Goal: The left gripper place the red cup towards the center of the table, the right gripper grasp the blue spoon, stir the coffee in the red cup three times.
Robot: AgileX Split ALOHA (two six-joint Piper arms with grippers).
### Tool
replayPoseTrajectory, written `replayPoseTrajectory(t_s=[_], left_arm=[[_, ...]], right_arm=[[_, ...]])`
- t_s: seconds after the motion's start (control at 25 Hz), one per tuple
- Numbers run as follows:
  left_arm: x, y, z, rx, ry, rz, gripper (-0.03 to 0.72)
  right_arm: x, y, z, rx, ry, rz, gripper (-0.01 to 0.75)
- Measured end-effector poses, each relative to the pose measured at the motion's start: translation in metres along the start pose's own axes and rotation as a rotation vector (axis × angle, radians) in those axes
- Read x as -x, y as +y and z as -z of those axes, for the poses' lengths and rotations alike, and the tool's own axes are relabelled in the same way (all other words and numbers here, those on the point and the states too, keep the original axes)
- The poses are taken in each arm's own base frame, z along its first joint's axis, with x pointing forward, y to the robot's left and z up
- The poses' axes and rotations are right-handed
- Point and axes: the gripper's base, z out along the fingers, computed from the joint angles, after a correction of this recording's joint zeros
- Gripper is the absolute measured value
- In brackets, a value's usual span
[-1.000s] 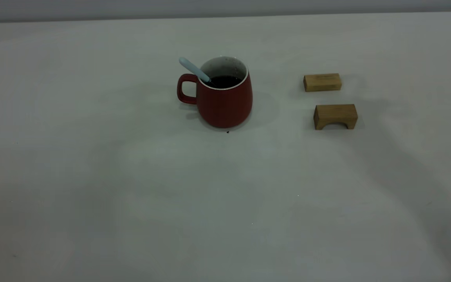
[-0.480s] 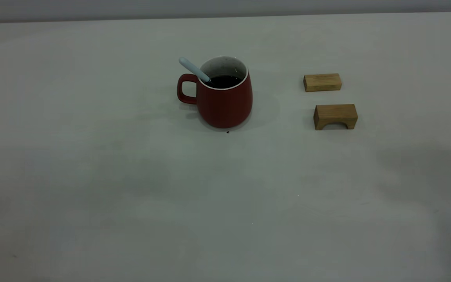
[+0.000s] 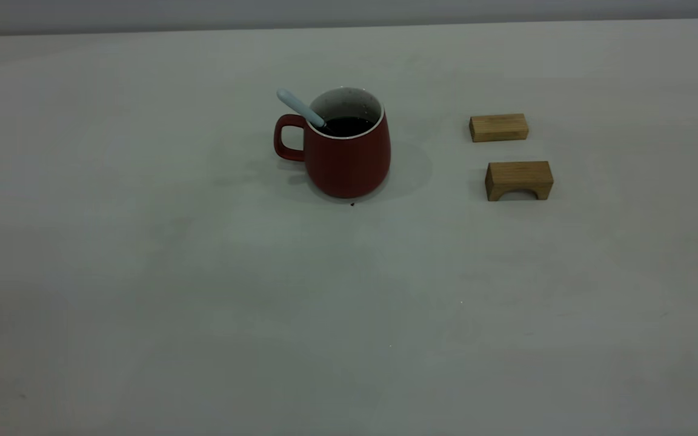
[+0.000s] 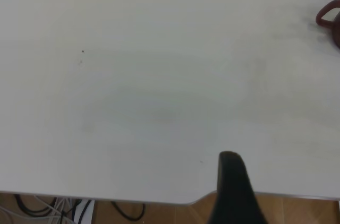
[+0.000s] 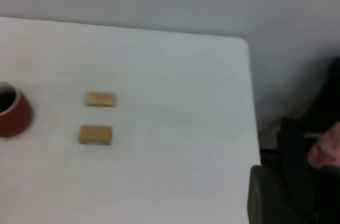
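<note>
The red cup (image 3: 349, 157) stands upright on the table (image 3: 349, 303), a little left of the middle and toward the far side, handle to the left. Dark coffee (image 3: 347, 125) fills its lower part. The blue spoon (image 3: 299, 107) leans in the cup, with its pale handle sticking out up and to the left over the rim. Neither gripper shows in the exterior view. My left gripper (image 4: 234, 189) hangs over a table edge, far from the cup (image 4: 330, 18). My right gripper (image 5: 260, 195) is beside a table edge, well away from the cup (image 5: 13, 115).
Two small wooden blocks lie right of the cup: a flat one (image 3: 498, 127) and an arched one (image 3: 518, 180) nearer the camera. Cables lie on the floor (image 4: 79, 210) below the table edge. A person's hand (image 5: 324, 149) shows off the table beside the right arm.
A dark shadow on the right part of the table has slid toward the near right corner and faded out. Cup, spoon and blocks have not moved.
</note>
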Motion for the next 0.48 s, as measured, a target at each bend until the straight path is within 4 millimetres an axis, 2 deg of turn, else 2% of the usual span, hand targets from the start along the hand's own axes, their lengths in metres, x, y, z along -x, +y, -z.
replayPoseTrajectory(t_s=[0.16,0.32,0.48], left_arm=[[0.0,0.0,0.0,0.0,0.0,0.0,0.551],[0.0,0.0,0.0,0.0,0.0,0.0,0.551],[0.0,0.0,0.0,0.0,0.0,0.0,0.551]], right_arm=[[-0.043,-0.001,0.006,-0.032,-0.024,-0.041,0.239],[-0.082,0.002,0.002,-0.025,-0.035,-0.062,0.239],[-0.116,0.014,-0.021,-0.014,0.043,-0.15,0.239]])
